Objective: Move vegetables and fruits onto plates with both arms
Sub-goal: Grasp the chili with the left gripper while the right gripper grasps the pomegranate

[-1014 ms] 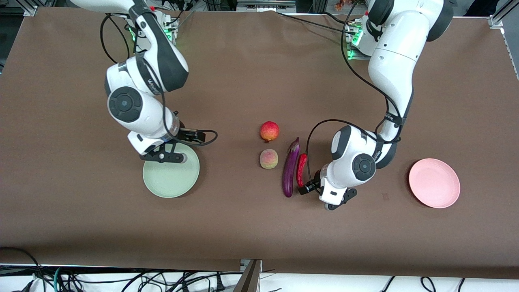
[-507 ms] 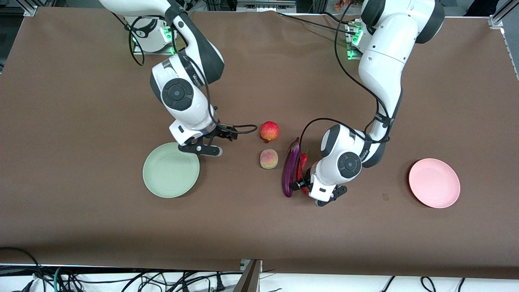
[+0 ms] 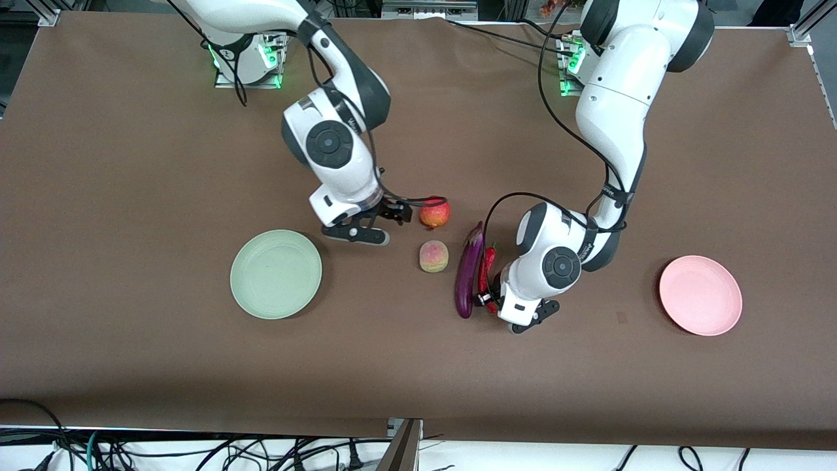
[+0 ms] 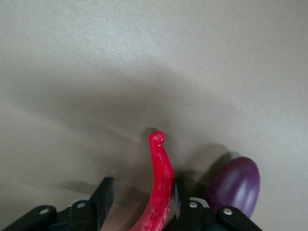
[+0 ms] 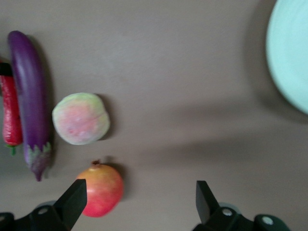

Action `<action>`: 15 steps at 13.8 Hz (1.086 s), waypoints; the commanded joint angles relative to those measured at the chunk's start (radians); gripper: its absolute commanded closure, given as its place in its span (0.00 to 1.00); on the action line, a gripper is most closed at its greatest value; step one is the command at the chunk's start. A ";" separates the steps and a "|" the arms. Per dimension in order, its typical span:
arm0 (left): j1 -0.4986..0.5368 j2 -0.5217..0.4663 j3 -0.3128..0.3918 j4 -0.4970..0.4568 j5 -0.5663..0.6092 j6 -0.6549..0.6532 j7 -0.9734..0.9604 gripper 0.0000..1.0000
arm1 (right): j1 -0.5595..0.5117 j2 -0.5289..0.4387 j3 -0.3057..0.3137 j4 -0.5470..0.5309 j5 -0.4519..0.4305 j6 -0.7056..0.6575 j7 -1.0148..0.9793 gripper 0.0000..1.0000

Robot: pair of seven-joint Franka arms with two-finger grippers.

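The red chili pepper (image 3: pixel 487 261) lies against the purple eggplant (image 3: pixel 465 278) mid-table. My left gripper (image 3: pixel 487 299) is down at the pepper's end nearer the front camera. In the left wrist view the pepper (image 4: pixel 161 187) runs between the fingers of the left gripper (image 4: pixel 141 192). One finger (image 4: pixel 180 192) touches it and the other stands off with a gap, so the gripper is open. The eggplant (image 4: pixel 236 185) lies just outside. My right gripper (image 3: pixel 397 212) is open beside the red-orange fruit (image 3: pixel 435 212). The fruit (image 5: pixel 101 190) sits close to one finger (image 5: pixel 74 195). The peach-like fruit (image 3: pixel 433 256) rests nearer the camera.
The mint green plate (image 3: pixel 276 273) lies toward the right arm's end of the table and the pink plate (image 3: pixel 700 295) toward the left arm's end. Neither has anything on it. Black cables loop from both wrists above the brown tabletop.
My right arm swung from over the green plate to beside the red-orange fruit. My left gripper shifted onto the chili pepper and its fingers narrowed around it.
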 commanded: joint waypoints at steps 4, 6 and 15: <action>-0.017 0.026 0.015 0.029 0.000 0.001 0.000 0.97 | 0.106 0.086 -0.011 0.020 -0.001 0.122 0.120 0.00; -0.014 0.025 0.015 0.029 0.048 0.000 0.023 1.00 | 0.120 0.102 -0.012 0.022 -0.002 0.135 0.120 0.00; 0.116 -0.092 0.018 0.017 0.108 -0.208 0.296 1.00 | 0.159 0.175 -0.019 0.026 -0.050 0.234 0.121 0.00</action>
